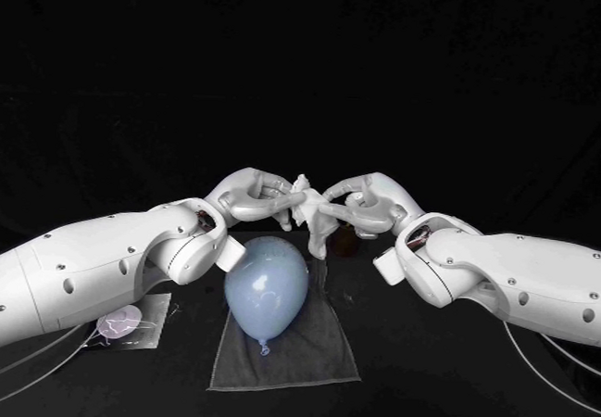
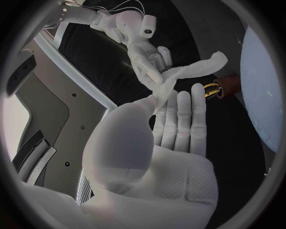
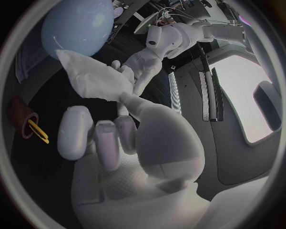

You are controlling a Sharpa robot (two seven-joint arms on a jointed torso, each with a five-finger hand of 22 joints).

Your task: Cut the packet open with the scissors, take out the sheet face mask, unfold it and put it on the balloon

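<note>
Above the table's centre, at twelve o'clock from the balloon (image 1: 266, 286): sheet face mask (image 1: 305, 201), bunched into a white crumple, held off the table between the two hands. Hard to tell how far unfolded; its folds and edges are lost among the fingers in the head view. From the left wrist, seen as a long pale strip reaching toward the balloon; from the right wrist, as a broader flap in front of the balloon. Clear of the balloon in the head view.

At one o'clock from the balloon, just behind it: dark red holder (image 1: 323, 239), partly hidden by the mask and the right hand. Set in it, scissors (image 2: 211, 89), yellow handles out, blades buried and unseen. At eight o'clock from the balloon: packet (image 1: 129, 323), partly covered by the left arm, its cut edge unreadable. Under the balloon: grey towel (image 1: 288, 356), far end covered.

At eleven o'clock from the balloon, left hand (image 1: 255, 195): up off the table, pinching one end of the mask between thumb and a finger, other fingers stretched straight and close together. At one o'clock, right hand (image 1: 367, 204): mirrored, pinching the opposite end with thumb and fingertip, remaining fingers loosely curled. Forearms angled in from the lower corners, hands nearly meeting.
</note>
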